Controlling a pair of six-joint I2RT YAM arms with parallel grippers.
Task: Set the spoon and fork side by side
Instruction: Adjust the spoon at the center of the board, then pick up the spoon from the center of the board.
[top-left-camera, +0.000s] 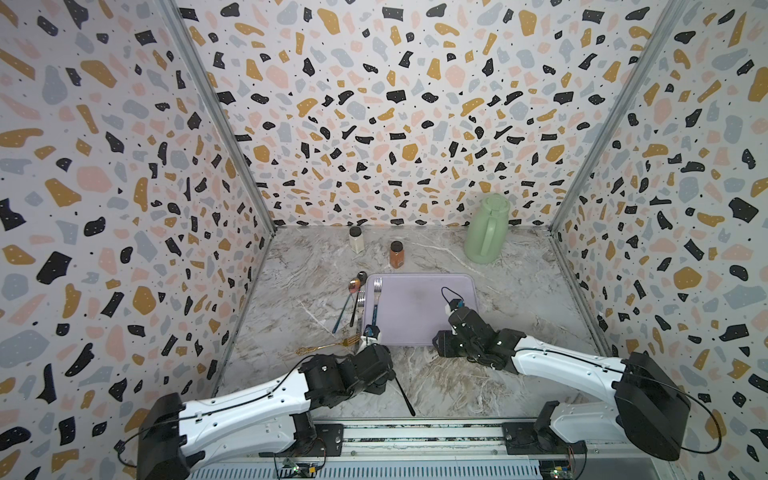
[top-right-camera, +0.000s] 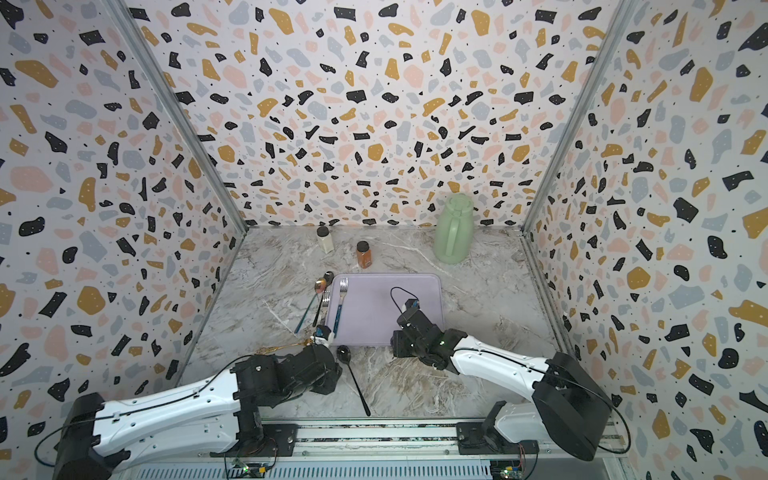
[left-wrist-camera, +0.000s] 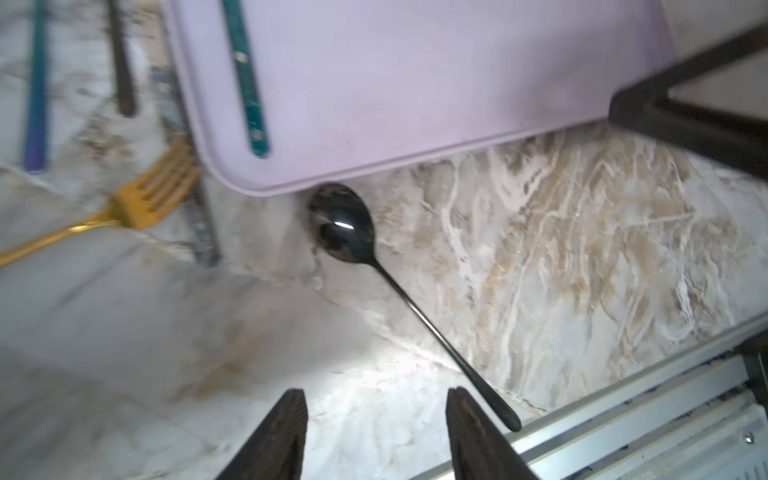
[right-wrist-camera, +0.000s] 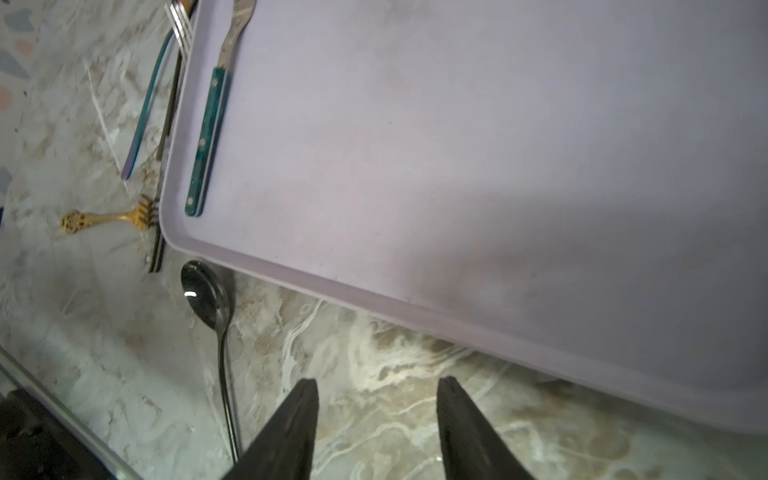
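While our left claw (left-wrist-camera: 376, 399) and right claw (right-wrist-camera: 376, 388) hang released and empty, we see the black spoon (left-wrist-camera: 343, 226) on the table (left-wrist-camera: 540, 249) just beside the tray (left-wrist-camera: 415, 104), teal fork (right-wrist-camera: 206, 141) lying inside it.

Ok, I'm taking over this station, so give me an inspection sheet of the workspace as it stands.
Surface: marble tabletop, lilac tray on it.
Job's things: teal-handled fork on the tray; black spoon on the tabletop, bowl at the tray's near edge; not side by side.
Clutter: gold fork, two spoons, silver fork left of tray; two jars, green jug at back.
Hands: left hand and right hand open, empty.
Cables: black cable loop at right wrist, above tray.
Surroundings: terrazzo walls, metal rail in front.
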